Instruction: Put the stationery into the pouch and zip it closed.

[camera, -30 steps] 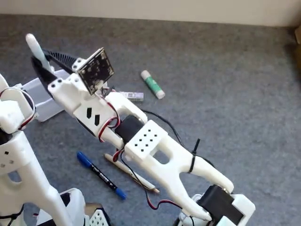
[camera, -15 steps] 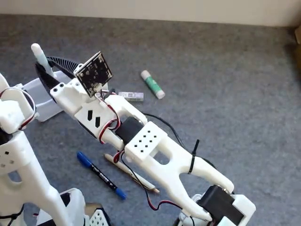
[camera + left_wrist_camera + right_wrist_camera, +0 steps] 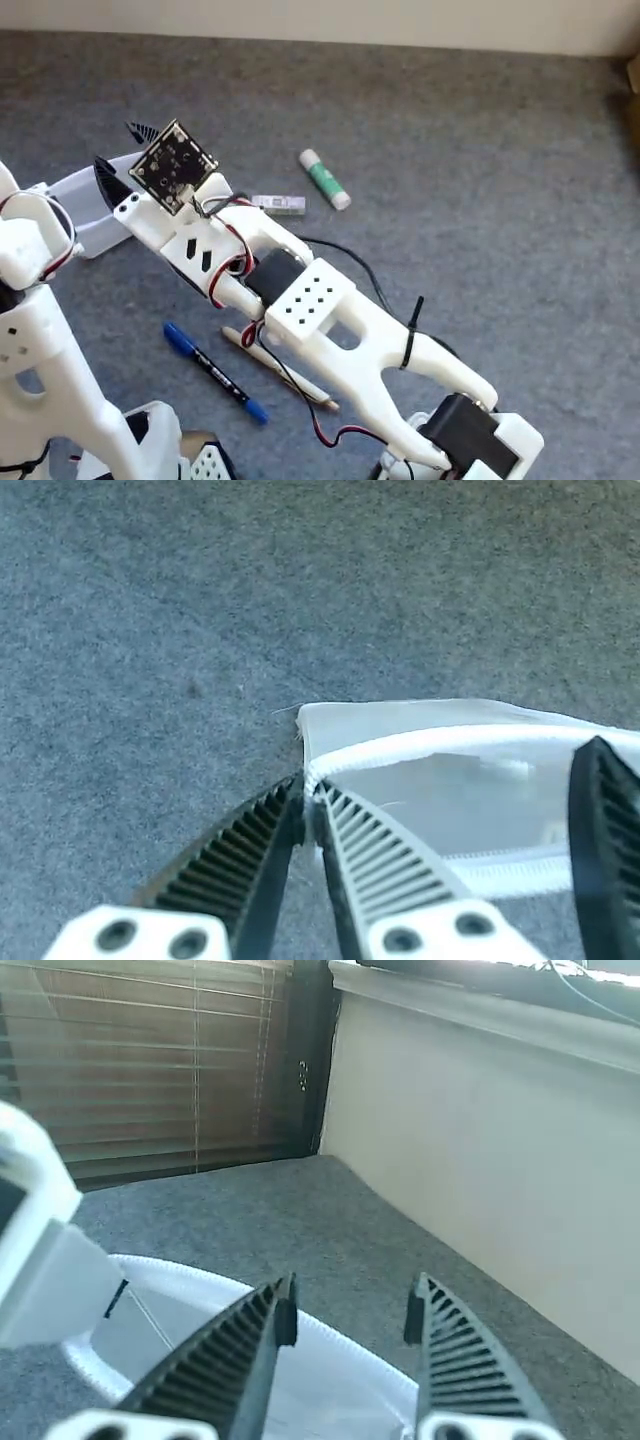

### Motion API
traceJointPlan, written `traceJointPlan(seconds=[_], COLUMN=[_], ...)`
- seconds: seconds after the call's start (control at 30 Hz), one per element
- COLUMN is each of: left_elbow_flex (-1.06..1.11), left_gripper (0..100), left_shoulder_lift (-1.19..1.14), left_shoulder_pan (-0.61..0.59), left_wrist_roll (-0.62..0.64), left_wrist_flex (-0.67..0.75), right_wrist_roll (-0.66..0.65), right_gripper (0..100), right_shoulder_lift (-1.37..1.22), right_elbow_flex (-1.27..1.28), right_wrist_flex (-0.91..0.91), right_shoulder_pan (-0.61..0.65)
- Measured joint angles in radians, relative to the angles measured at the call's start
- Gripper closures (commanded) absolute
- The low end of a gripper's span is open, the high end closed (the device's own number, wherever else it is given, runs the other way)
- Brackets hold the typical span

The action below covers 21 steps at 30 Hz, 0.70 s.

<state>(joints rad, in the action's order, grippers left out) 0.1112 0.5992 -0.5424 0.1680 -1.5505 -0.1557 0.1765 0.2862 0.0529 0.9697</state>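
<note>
A translucent pouch (image 3: 82, 192) lies open at the table's far left. My left gripper (image 3: 305, 798) is shut on the corner of the pouch (image 3: 440, 780) by its white zip rim. My right gripper (image 3: 122, 150) hangs just above the pouch mouth, open, with nothing between its fingers. In the right wrist view the open right gripper (image 3: 350, 1315) stands over the pouch's white rim (image 3: 200, 1282). A green glue stick (image 3: 325, 180), a small clear item (image 3: 279, 204), a blue pen (image 3: 214, 372) and a wooden pencil (image 3: 285, 372) lie on the carpet.
The right arm (image 3: 330, 310) stretches from the near right across the table's middle, partly over the pencil. The left arm (image 3: 35, 300) stands at the near left edge. Bare grey carpet spreads across the right half (image 3: 500, 200).
The right gripper came down toward the pouch mouth. The pale stick it held upright is no longer between its fingers, which now stand open.
</note>
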Motion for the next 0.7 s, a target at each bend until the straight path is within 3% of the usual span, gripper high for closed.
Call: traceJointPlan(seconds=[0.33,0.7], left_elbow_flex=[0.0,0.0], left_gripper=[99,99], left_shoulder_lift=[0.0,0.0], left_shoulder_pan=[0.0,0.002], left_wrist_roll=[0.0,0.0], left_wrist_flex=[0.0,0.0], right_wrist_roll=[0.0,-0.002], right_gripper=[83.2,83.2], right_shoulder_lift=[0.0,0.21], right_elbow_flex=[0.0,-0.006], right_wrist_flex=[0.028,0.476], right_shoulder_pan=[0.0,0.037])
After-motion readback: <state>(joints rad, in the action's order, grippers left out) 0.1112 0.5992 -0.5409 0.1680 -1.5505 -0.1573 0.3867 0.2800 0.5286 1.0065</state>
